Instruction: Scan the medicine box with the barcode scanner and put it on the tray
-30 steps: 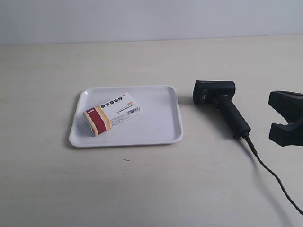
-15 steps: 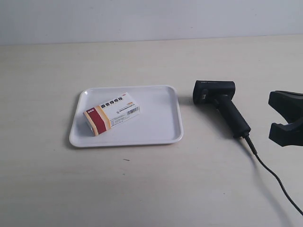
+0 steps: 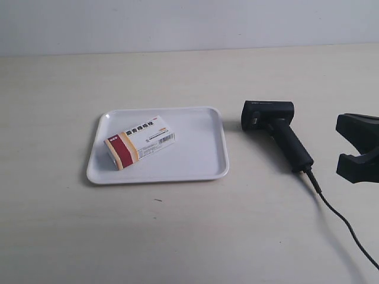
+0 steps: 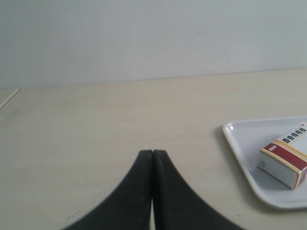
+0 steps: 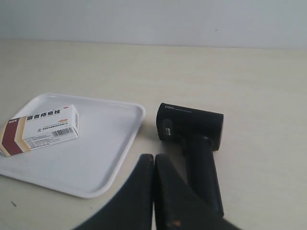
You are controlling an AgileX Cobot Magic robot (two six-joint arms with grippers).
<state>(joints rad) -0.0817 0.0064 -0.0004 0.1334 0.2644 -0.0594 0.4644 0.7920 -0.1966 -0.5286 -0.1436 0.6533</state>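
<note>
The medicine box (image 3: 141,142), white with a dark red and tan end band, lies flat on the white tray (image 3: 198,163), in its left half. It also shows as the medicine box (image 4: 287,160) on the tray (image 4: 240,143), and as the medicine box (image 5: 41,128) on the tray (image 5: 110,158). The black barcode scanner (image 3: 275,127) lies on the table just right of the tray, handle pointing toward the near right. My left gripper (image 4: 153,152) is shut and empty over bare table, apart from the tray. My right gripper (image 5: 154,156) is shut and empty, close to the scanner (image 5: 192,127).
The scanner's black cable (image 3: 337,216) runs off toward the lower right corner. A black part of the arm at the exterior view's right (image 3: 358,148) juts in at the right edge. The pale table (image 3: 177,236) ends at a light wall behind.
</note>
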